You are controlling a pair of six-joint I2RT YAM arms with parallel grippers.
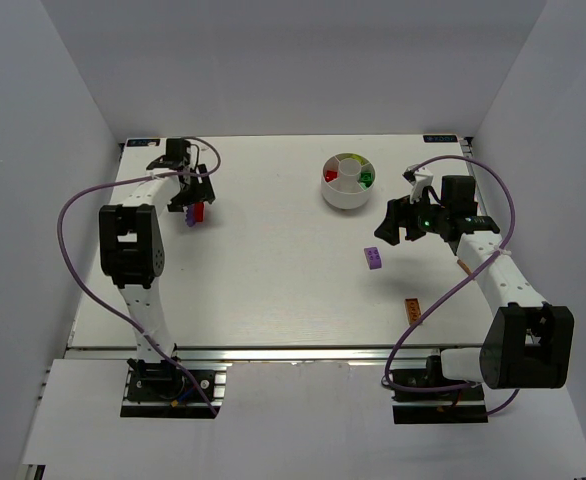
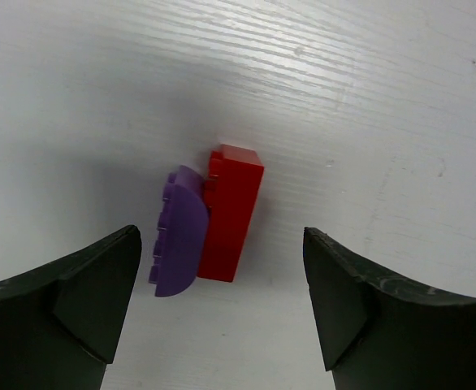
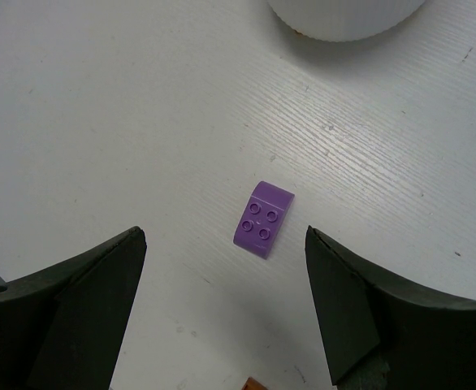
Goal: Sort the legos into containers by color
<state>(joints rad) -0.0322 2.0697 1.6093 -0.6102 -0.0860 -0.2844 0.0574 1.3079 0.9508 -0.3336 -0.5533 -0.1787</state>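
At the far left of the table (image 1: 273,290), my left gripper (image 1: 191,196) hangs fingers-down over two legos that lie touching side by side. They are a red brick (image 2: 231,213) and a purple rounded brick (image 2: 179,234), which sits against the red one's left face in my wrist view. My jaws stand spread wide, with one of my fingers (image 2: 75,309) on each side of the pair, and neither touches a brick. Both bricks rest on the table in the gap, nearer the left finger than the right.

Toward the middle, on the far side, stands the round white dish (image 1: 350,196). One wedge holds red pieces (image 1: 330,176), another holds green pieces (image 1: 367,180), and a yellow-green piece (image 1: 347,158) shows at the far rim.

Right of the dish, my right gripper (image 1: 398,228) hovers with its jaws spread too, holding nothing. A second purple brick (image 3: 262,219) lies studs-up on the table below it, apart from both fingers and closer to the right one in the wrist view. An orange brick (image 1: 412,310) lies nearer the table's near edge, well apart from this gripper.
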